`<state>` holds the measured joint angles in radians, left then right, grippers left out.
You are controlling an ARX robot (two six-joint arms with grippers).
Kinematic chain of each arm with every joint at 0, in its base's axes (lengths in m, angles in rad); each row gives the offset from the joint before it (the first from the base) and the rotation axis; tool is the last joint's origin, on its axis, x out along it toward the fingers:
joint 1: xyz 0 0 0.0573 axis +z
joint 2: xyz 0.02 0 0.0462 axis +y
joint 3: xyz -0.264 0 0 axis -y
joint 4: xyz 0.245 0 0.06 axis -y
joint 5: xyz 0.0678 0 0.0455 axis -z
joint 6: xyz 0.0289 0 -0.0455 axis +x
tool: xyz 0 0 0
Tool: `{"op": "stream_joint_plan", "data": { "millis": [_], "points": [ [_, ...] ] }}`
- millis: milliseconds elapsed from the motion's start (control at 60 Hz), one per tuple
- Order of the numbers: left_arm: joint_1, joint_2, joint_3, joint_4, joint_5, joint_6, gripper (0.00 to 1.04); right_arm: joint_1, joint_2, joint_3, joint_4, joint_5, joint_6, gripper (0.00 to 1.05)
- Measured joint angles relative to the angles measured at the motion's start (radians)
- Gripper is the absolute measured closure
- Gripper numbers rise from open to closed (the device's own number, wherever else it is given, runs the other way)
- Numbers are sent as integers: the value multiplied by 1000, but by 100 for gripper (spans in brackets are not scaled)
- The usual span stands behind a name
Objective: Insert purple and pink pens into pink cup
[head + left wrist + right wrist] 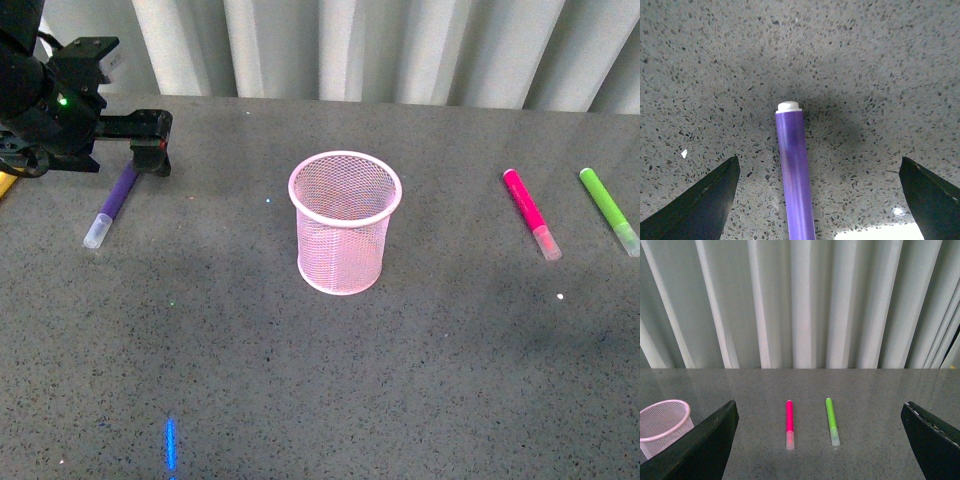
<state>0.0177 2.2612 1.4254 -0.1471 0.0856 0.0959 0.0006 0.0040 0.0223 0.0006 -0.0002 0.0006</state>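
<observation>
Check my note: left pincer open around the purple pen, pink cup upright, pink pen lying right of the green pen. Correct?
One slip: the pink pen lies left of the green pen, between it and the pink cup, as the front view shows. The rest holds: left pincer open around the purple pen, cup upright.

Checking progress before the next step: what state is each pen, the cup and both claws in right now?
purple pen: lying flat on the table, not gripped.
pink pen: lying flat, right of the cup, capped.
green marker: lying flat beside the pink pen.
pink cup: upright, empty.
left claw: open, straddling the purple pen.
right claw: open, holding nothing.
</observation>
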Motion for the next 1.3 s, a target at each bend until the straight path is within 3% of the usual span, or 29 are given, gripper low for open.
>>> {"op": "stream_joint_plan", "data": {
  "millis": [433, 617, 767, 900, 1300],
  "points": [
    [5, 51, 47, -23, -36, 21, 7, 0, 0, 0, 0, 0, 0, 7],
    [1, 53, 58, -68, -56, 29, 33, 0, 0, 0, 0, 0, 0, 7],
    [-3, 53, 51, -40, -76, -10, 67, 0, 0, 0, 0, 0, 0, 7],
    [-9, 39, 10, 14, -57, -55, 91, 0, 0, 0, 0, 0, 0, 7],
    [-38, -89, -214, 204, 13, -97, 92, 0, 0, 0, 0, 0, 0, 7]
  ]
}}
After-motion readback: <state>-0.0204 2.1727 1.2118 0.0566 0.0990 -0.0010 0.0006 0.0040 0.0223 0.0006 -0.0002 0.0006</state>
